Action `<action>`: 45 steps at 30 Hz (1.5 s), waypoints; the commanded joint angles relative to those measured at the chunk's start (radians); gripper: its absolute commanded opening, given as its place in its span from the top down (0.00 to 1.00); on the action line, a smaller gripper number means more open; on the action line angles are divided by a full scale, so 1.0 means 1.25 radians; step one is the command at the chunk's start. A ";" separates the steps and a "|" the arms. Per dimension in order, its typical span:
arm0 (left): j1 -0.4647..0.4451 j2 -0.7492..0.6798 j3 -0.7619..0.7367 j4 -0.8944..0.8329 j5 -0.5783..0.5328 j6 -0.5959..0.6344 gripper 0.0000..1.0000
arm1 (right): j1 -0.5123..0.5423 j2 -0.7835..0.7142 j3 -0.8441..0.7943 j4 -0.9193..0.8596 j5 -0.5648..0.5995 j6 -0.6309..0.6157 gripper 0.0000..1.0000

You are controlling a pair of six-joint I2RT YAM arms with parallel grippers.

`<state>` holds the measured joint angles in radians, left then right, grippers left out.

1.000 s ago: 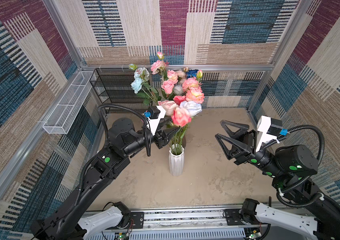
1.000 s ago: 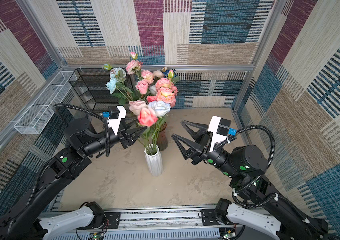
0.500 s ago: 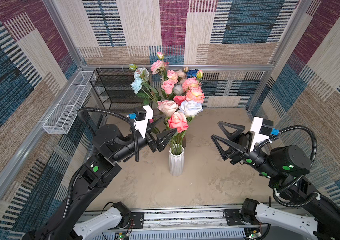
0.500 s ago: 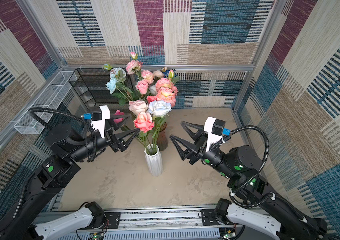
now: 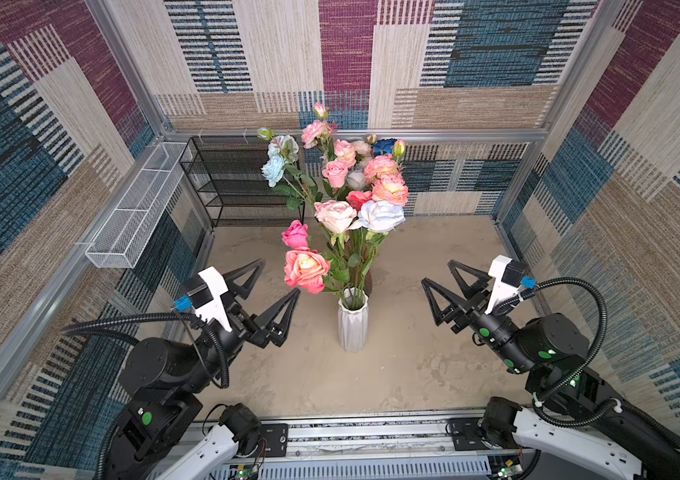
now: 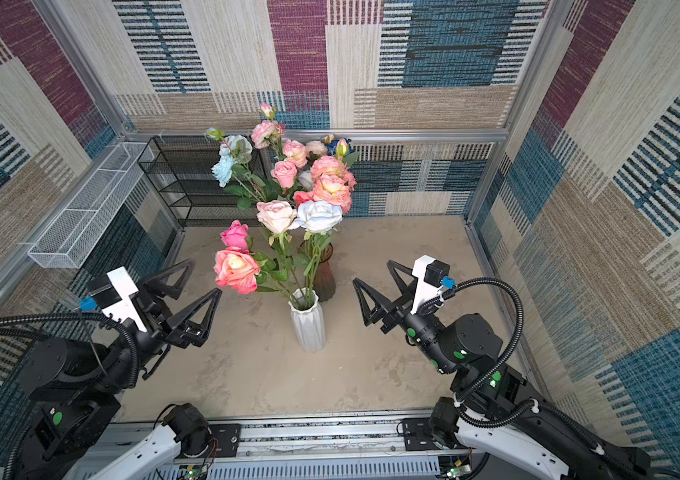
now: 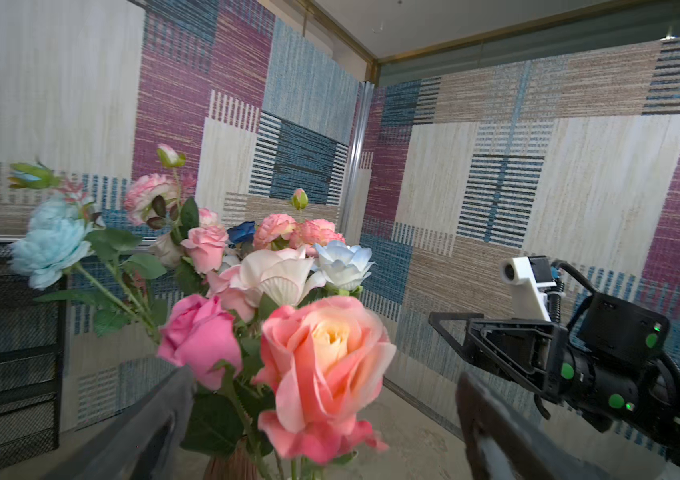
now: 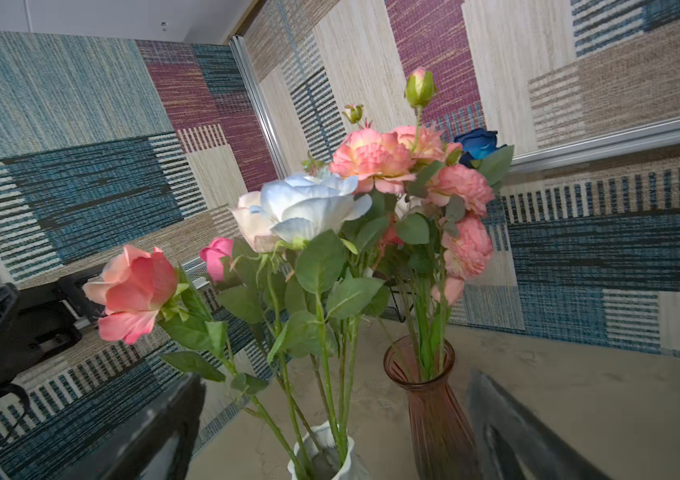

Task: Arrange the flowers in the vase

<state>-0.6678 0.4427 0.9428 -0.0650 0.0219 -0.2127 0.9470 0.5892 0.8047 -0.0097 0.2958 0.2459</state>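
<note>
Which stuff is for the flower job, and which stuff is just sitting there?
For the job:
- flowers
- white vase and brown glass vase, both holding stems
- left gripper and right gripper, both open and empty

Just sitting there:
- black rack
- white wire basket

2 vases: white vase (image 5: 352,324), glass vase (image 6: 325,272); 4 roses (image 5: 305,270) in the white, glass-side bunch (image 5: 388,189) too dense to count; 1 black rack (image 5: 242,183), 1 mesh basket (image 5: 134,216), 2 arms (image 5: 554,340).
</note>
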 commanded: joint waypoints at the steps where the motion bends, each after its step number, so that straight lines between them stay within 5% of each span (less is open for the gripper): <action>1: 0.001 -0.056 -0.040 0.000 -0.143 -0.041 0.01 | 0.001 -0.008 -0.032 0.023 0.061 0.023 0.00; 13: 0.001 -0.111 -0.150 -0.154 -0.376 -0.133 0.02 | -0.011 0.119 -0.045 -0.084 0.197 0.078 0.00; 19: 0.002 -0.008 -0.193 -0.129 -0.507 -0.120 0.00 | -0.142 0.158 -0.095 -0.040 0.104 0.111 0.00; 27: 0.035 0.173 -0.282 0.141 -0.678 0.033 0.00 | -0.317 0.242 -0.113 -0.005 0.045 0.144 0.00; 32: 0.195 0.315 -0.325 0.351 -0.604 0.114 0.01 | -0.375 0.255 -0.122 0.010 0.019 0.169 0.00; 37: 0.387 0.511 -0.261 0.336 -0.464 0.119 0.00 | -0.383 0.235 -0.140 0.032 0.040 0.170 0.00; 45: 0.478 0.736 -0.324 0.514 -0.372 0.207 0.01 | -0.388 0.256 -0.140 0.043 0.099 0.152 0.00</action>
<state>-0.0788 1.3369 0.5434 0.4484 -0.4957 -0.0296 0.4633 0.8963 0.6201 0.0071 0.3847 0.4511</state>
